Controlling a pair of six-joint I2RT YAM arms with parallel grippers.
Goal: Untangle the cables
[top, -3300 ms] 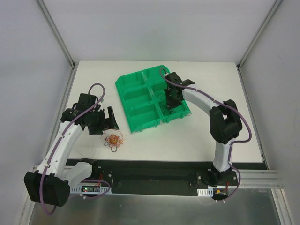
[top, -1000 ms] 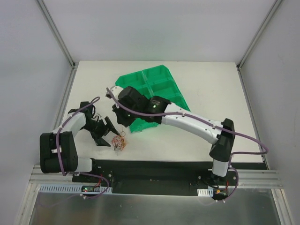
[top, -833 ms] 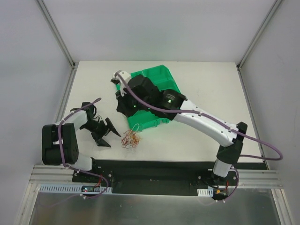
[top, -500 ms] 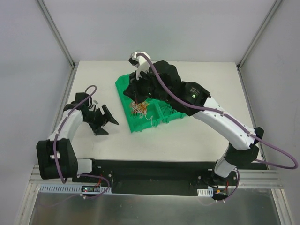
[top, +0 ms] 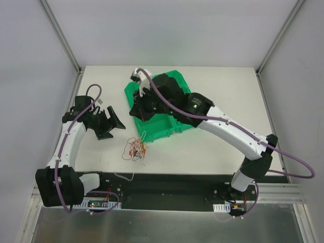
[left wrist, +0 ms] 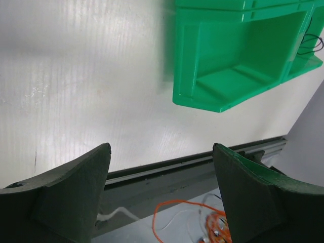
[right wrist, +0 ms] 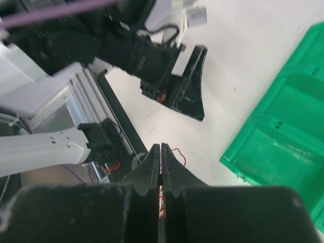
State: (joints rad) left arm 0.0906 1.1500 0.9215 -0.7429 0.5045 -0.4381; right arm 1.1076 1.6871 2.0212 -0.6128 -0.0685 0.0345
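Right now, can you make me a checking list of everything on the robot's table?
Surface: white table, no spills seen.
Job's things: curly cables in one tangle in front of the green tray; whether they hang or lie, cannot tell.
Clutter: nothing seen.
Tools: left tool open, empty; right tool shut on a thin red strand.
Cables: purple hoses run along both arms.
Surroundings: pale walls, metal frame posts, black rail in front.

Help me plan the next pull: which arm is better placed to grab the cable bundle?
Left: the left fingers stand open and free near the cables; the right fingers are shut, apparently pinching a strand.
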